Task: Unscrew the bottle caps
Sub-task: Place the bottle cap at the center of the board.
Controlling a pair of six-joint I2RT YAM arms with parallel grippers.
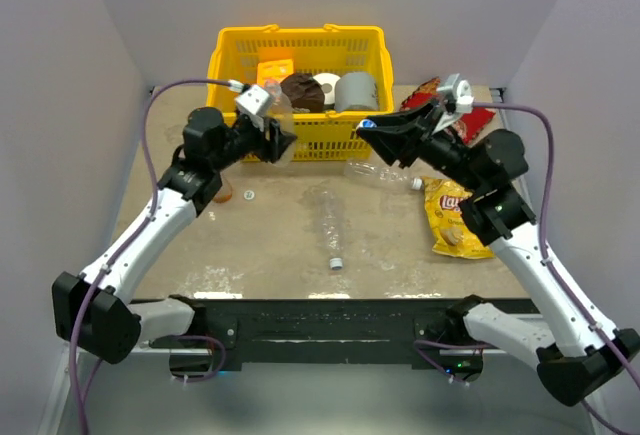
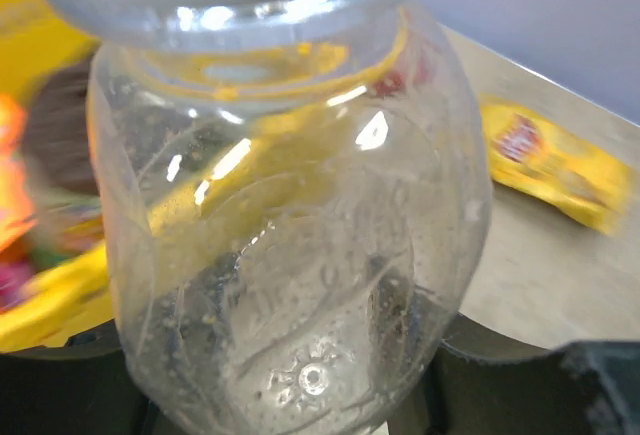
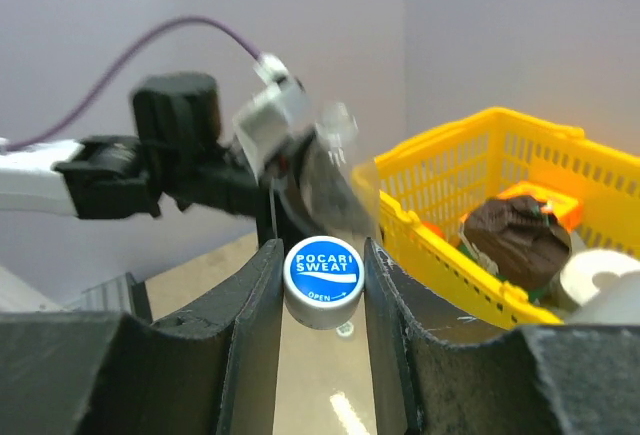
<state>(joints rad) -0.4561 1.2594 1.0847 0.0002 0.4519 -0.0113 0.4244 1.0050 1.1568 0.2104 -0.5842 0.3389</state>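
Your right gripper (image 1: 368, 131) is pinched narrow on a bottle cap (image 3: 323, 280). One black finger (image 3: 255, 325) presses each side, and the cap's blue face with white lettering is turned toward the wrist camera. The cap sits on no bottle; you hold it raised above the table (image 1: 270, 245), just in front of the yellow basket (image 1: 232, 67). Your left gripper (image 1: 278, 141) is closed on a clear bottle (image 2: 300, 255), lifted against the basket's near wall, with its neck end toward the left wrist camera. Its mouth is too blurred to tell whether it is open or capped. The two grippers are near each other but apart. A second clear bottle (image 1: 328, 217) lies on the table between the arms, with a screwed-on cap (image 1: 336, 263) at its near end. A third clear bottle (image 1: 380, 172) lies just below your right gripper, its whitish cap (image 1: 416, 183) pointing at a yellow chip bag (image 1: 455, 217). A loose cap (image 1: 248, 195) rests on the table beside your left forearm. An orange bottle (image 1: 222, 192) shows there too, partly hidden by the arm. A red packet (image 1: 472, 120) lies behind your right wrist.
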